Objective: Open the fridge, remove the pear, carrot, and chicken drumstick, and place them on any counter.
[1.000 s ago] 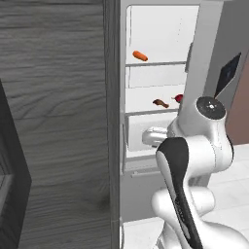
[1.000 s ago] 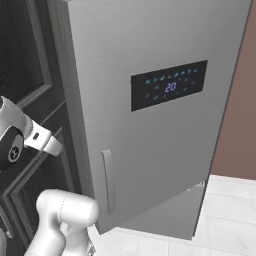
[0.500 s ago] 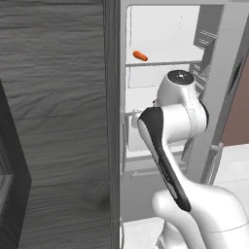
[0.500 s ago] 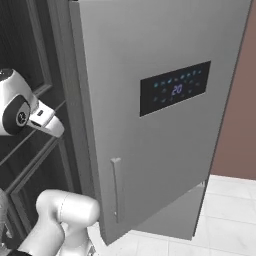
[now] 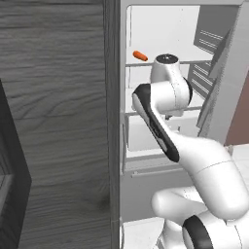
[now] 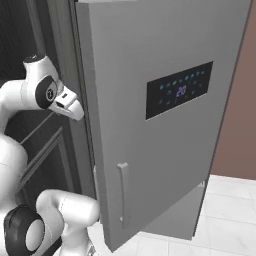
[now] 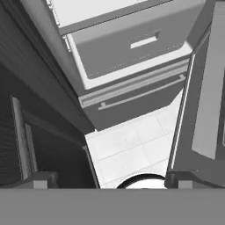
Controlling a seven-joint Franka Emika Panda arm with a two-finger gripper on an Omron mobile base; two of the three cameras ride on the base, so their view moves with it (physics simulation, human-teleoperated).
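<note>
The fridge [image 5: 160, 29] stands open, its grey door [image 6: 150, 150] swung out to the right. The orange carrot [image 5: 140, 55] lies on an upper white shelf at the left. My white arm [image 5: 165, 92] reaches into the opening and covers the middle shelf, so the pear and chicken drumstick are hidden behind it. In the hand view my gripper [image 7: 112, 182] is open, nothing between its fingertips [image 7: 41, 180], and it looks down over the lower fridge drawer [image 7: 132, 48]. The counter is out of view.
A tall dark wood-grain cabinet [image 5: 53, 121] walls off the left side of the fridge opening. The door carries a black panel [image 6: 180, 90] and a slim bar handle [image 6: 123, 192]. White tiled floor [image 7: 132, 145] lies below the drawer.
My arm has risen and swung left into the fridge opening, now covering the middle shelf where two dark items showed. The door stands wider. The gripper stays open.
</note>
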